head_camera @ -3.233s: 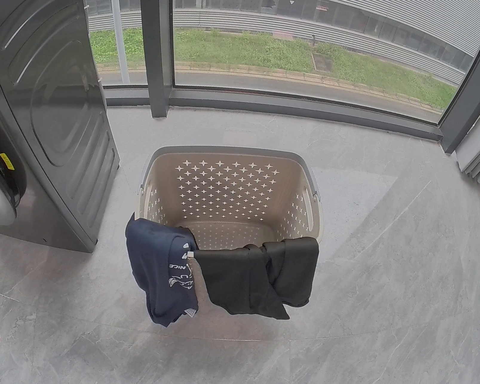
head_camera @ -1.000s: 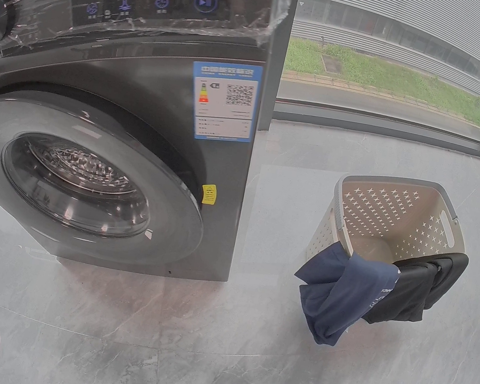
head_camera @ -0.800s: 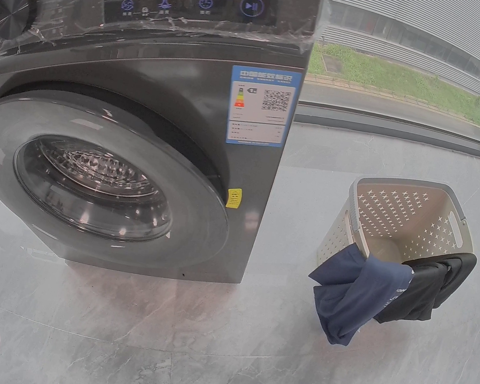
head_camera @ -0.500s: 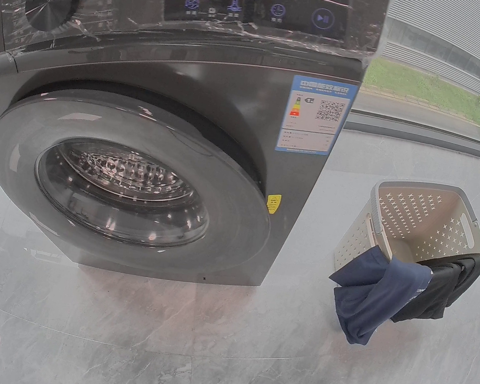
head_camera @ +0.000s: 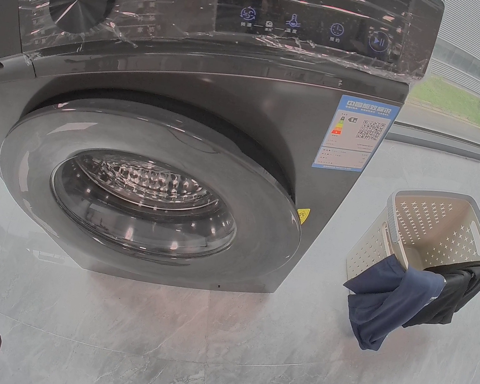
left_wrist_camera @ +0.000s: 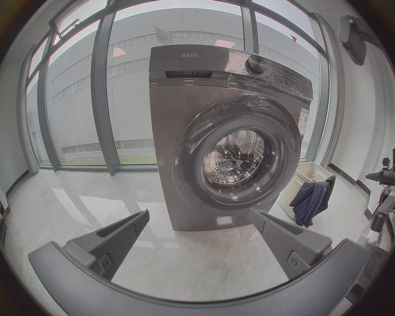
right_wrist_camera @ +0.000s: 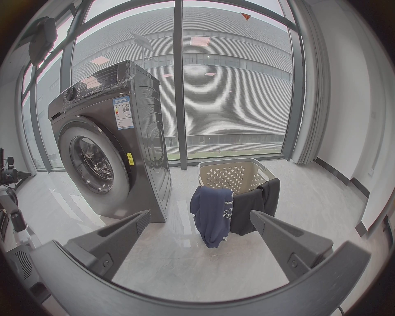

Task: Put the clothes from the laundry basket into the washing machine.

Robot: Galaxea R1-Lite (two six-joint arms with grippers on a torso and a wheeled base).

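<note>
I see the left gripper (left_wrist_camera: 198, 214) and right gripper (right_wrist_camera: 199, 214) with fingers spread, empty; a navy shirt (head_camera: 390, 306) and black garment (head_camera: 457, 292) drape the beige perforated plastic basket (head_camera: 438, 195) rim beside the dark-grey washing machine (head_camera: 201, 134).

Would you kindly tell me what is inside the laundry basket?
Inside the laundry basket, what shows looks bare; the navy garment and black garment drape over its near rim, hiding the bottom just behind them.
</note>
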